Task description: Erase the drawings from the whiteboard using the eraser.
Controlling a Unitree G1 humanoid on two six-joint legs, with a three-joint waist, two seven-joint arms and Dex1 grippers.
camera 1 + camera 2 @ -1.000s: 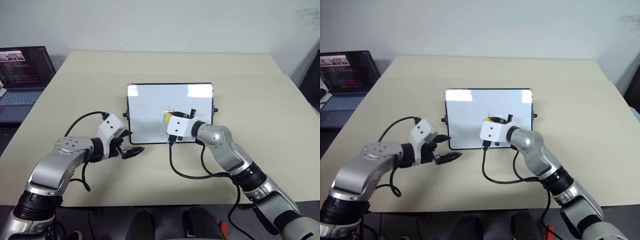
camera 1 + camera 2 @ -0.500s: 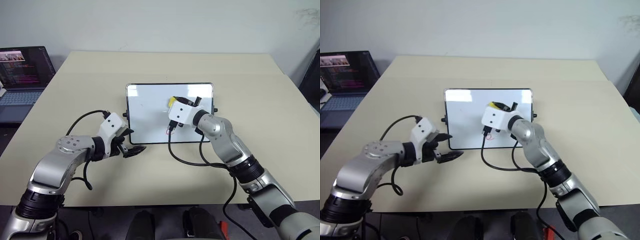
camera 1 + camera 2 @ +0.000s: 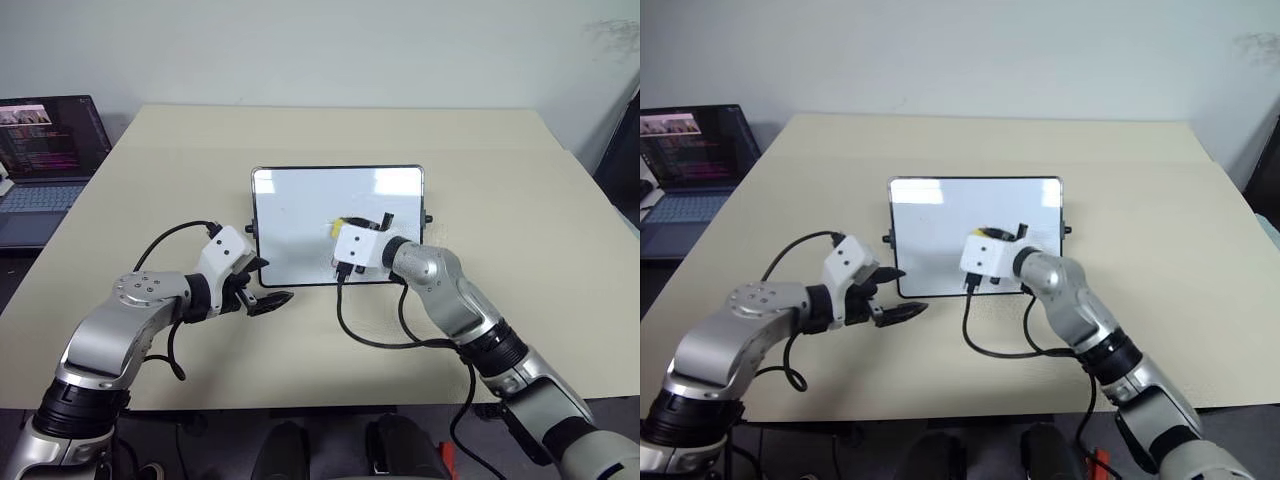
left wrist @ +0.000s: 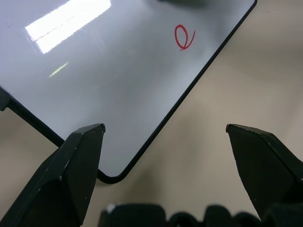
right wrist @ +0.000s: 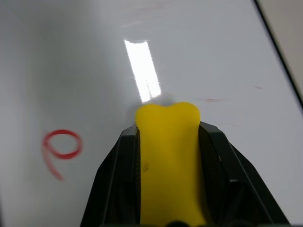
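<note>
The whiteboard [image 3: 295, 205] stands propped up in the middle of the table. One of the drawings, a small red "e" loop [image 5: 61, 145], sits near the board's front edge, also clear in the left wrist view [image 4: 183, 37]. My right gripper [image 5: 166, 130] is shut on the yellow eraser [image 5: 168, 161] and holds it over the board's middle right [image 3: 343, 227], beside the loop and not on it. My left gripper [image 3: 266, 298] stands open just off the board's front left corner [image 4: 113, 177], with nothing between its fingers.
An open laptop [image 3: 45, 140] sits at the table's far left edge. Black cables loop from both wrists over the beige table [image 3: 500, 190] in front of the board. Faint reddish smears [image 5: 208, 100] show on the board's surface.
My right gripper swept the eraser toward the board's far edge, then came back toward the middle. The left arm has stayed still.
</note>
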